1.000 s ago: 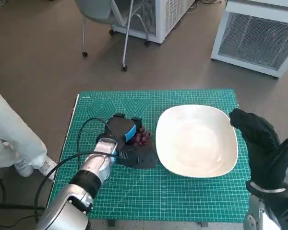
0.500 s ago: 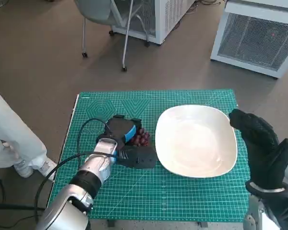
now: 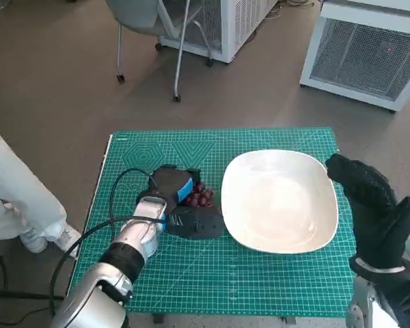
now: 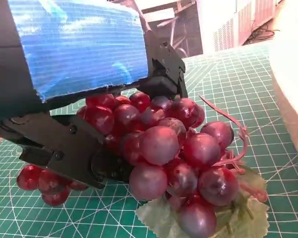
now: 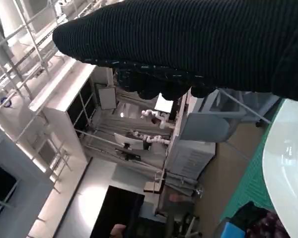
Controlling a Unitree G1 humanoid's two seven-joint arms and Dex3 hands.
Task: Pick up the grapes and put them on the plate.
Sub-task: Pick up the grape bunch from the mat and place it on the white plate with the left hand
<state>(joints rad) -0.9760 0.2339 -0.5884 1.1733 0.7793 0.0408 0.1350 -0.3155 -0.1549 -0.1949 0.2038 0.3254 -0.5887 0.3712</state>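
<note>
We see the green gridded cutting mat covering our worktop, brown floor around it, a wheeled chair and white cabinets beyond. Our left hand grips the grapes on the mat, just beside the white plate. Our right hand hangs open-fingered by the plate's right edge, holding nothing.

Left hand: black, blue tape across back, screws in black finger plates. Left forearm: pale silver, black cuff, black cable looping alongside. Right hand: black knitted glove.
</note>
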